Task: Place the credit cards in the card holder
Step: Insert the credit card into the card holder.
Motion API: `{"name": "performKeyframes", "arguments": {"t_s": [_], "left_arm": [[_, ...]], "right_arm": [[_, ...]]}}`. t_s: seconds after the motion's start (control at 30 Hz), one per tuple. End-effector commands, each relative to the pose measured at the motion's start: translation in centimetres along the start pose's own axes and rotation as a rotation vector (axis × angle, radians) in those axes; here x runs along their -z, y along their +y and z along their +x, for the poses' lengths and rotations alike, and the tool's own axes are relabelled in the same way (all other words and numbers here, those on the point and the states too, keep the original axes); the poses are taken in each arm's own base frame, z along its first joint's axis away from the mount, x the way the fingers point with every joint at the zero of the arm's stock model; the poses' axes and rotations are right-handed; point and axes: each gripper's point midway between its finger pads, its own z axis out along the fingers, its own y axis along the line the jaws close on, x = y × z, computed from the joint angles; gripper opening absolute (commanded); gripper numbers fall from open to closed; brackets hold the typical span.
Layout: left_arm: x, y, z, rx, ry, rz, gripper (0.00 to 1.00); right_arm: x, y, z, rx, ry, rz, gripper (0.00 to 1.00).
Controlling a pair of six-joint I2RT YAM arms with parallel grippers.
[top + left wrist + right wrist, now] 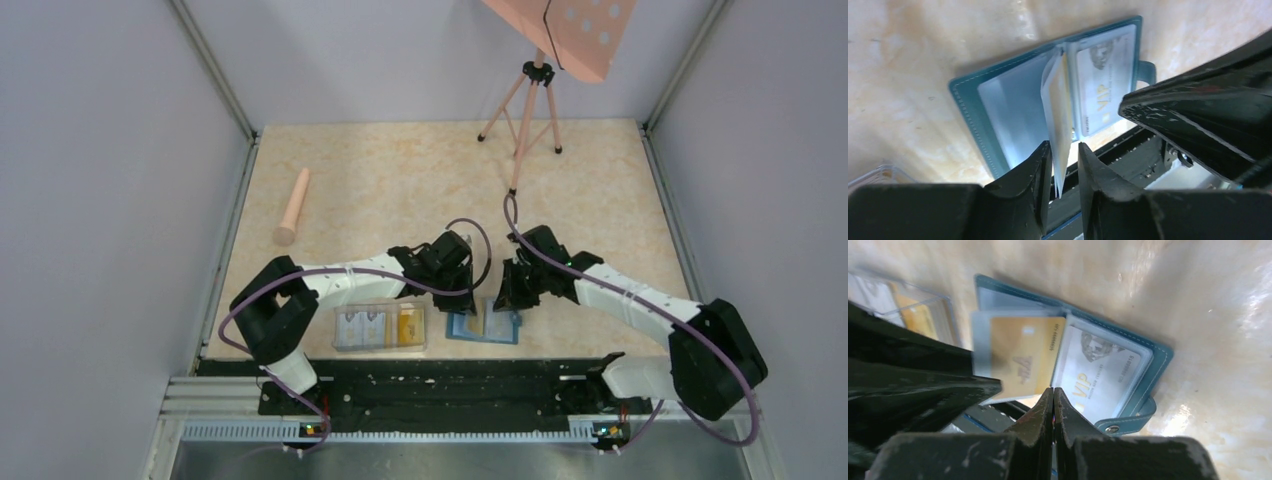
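The open teal-blue card holder (483,327) lies near the marbled table's (400,170) front edge, half hidden by both arms. The left gripper (1064,155) stands narrowly parted around a raised clear sleeve (1050,82) that holds one yellow-orange card (1020,360). One pale VIP card (1098,372) is pocketed. The right gripper (1053,392) is closed and empty. The clear plastic box (380,328) shows two pale cards and one yellow.

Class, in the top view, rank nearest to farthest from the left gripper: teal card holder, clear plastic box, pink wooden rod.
1. Teal card holder, at the left gripper.
2. Clear plastic box, leftward.
3. Pink wooden rod, far back-left.
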Motion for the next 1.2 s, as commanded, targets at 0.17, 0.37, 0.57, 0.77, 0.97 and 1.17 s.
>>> {"name": "performKeyframes", "arguments": {"t_s": [0.17, 0.37, 0.57, 0.77, 0.97, 1.17], "left_arm": [[-0.8, -4.7, -0.7, -0.035, 0.012, 0.162, 0.36], [-1.7, -6.6, -0.2, -0.046, 0.045, 0.225, 0.38], [-2.6, -7.7, 0.3, -0.057, 0.072, 0.244, 0.45], [-3.6, -7.9, 1.2, -0.044, 0.111, 0.256, 0.48], [-3.5, -9.3, 1.2, -0.033, 0.115, 0.337, 0.49], [-3.3, -10.2, 1.4, -0.032, 0.131, 0.386, 0.49]], "right_arm": [[5.4, 1.2, -3.5, 0.017, -0.222, 0.044, 0.00], [6.1, 0.0, -3.3, -0.003, -0.230, 0.081, 0.00], [6.5, -0.4, -3.3, -0.011, -0.238, 0.080, 0.00], [6.5, -0.7, -3.0, -0.013, -0.229, 0.083, 0.00], [6.2, -1.2, -2.5, -0.018, -0.215, 0.086, 0.00], [5.7, -1.5, -1.8, -0.017, -0.182, 0.087, 0.00]]}}
